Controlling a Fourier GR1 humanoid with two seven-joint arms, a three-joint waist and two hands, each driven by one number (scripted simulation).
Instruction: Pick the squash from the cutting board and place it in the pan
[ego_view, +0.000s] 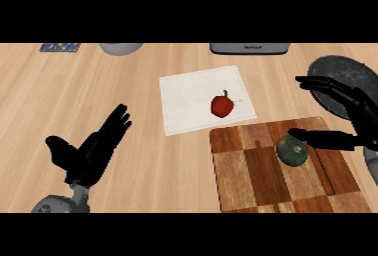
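A dark green round squash (292, 151) lies on the wooden checkered cutting board (251, 175) at the lower right. My right hand (354, 115) hovers at the right edge with its fingers spread straight and its thumb reaching toward the squash's right side; it holds nothing. Behind that hand, a dark grey pan (341, 72) sits at the far right, partly hidden by the fingers. My left hand (92, 147) rests open at the lower left, fingers up.
A red pepper (222, 105) lies on a white cloth (192, 97) in the middle of the wooden counter. At the back edge stand a grey bowl (120, 48), a grey appliance (249, 48) and a small patterned item (59, 47).
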